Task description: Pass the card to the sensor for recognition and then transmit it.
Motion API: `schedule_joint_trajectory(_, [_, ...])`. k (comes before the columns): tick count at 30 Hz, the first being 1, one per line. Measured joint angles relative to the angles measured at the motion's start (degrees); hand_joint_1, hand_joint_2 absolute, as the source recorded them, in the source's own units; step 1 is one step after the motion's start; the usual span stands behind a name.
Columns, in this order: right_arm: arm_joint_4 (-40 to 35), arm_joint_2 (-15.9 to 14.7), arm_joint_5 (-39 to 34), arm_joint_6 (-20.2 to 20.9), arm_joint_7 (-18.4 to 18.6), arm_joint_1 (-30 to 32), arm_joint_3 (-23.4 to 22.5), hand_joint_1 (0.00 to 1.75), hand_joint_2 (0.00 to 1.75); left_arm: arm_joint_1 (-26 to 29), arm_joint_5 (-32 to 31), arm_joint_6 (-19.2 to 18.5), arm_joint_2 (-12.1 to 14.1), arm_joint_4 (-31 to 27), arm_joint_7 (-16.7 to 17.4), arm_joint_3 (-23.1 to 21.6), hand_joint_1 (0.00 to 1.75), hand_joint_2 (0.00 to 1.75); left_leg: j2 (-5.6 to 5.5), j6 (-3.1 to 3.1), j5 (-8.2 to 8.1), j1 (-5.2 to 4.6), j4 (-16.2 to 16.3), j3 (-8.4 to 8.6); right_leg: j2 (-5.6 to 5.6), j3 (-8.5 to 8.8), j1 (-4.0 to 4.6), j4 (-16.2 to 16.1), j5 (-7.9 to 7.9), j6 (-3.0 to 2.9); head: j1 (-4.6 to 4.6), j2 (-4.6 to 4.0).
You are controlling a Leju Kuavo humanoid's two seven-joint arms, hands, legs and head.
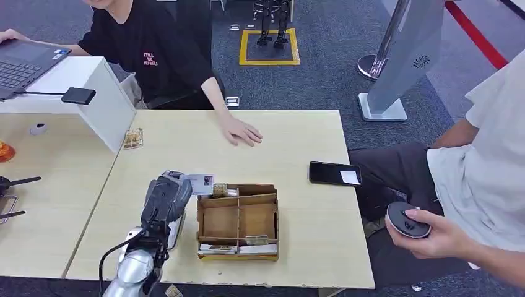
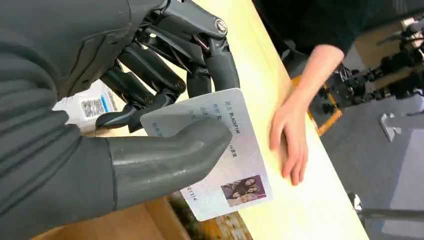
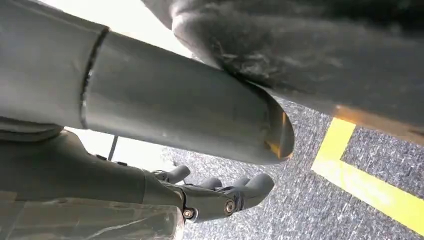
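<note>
Robot's left hand (image 1: 166, 197) pinches a white ID card (image 2: 220, 150) above the table (image 1: 291, 133), just beside a cardboard organiser (image 1: 238, 221).

The thumb pins only one end — the photo end juts free, so it could slip or twist on a swing. Right hand (image 3: 220, 195) hangs, fingers open, holding nothing. I cannot pick out the sensor with confidence.

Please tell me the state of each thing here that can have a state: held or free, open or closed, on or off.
Card: held by the left hand, above the table.
Wooden box: open on top, cards lying in its front compartment.
Phone: lying flat on the table, screen dark.
Laptop: open.
Right hand: fingers open, holding nothing.
Round black device: held in a person's hand.
</note>
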Motion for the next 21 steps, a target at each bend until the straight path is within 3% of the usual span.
schedule_joint_trajectory(21, [0.09, -0.02, 0.0, 0.0, 0.42, -0.25, 0.11, 0.0, 0.0, -1.97, 7.36, -2.27, 2.3, 0.04, 0.17, 8.72, 1.75, 1.75, 0.0, 0.0, 0.01, 0.0, 0.0, 0.01, 0.0, 0.0, 0.0, 0.01, 0.02, -0.01, 0.0, 0.0])
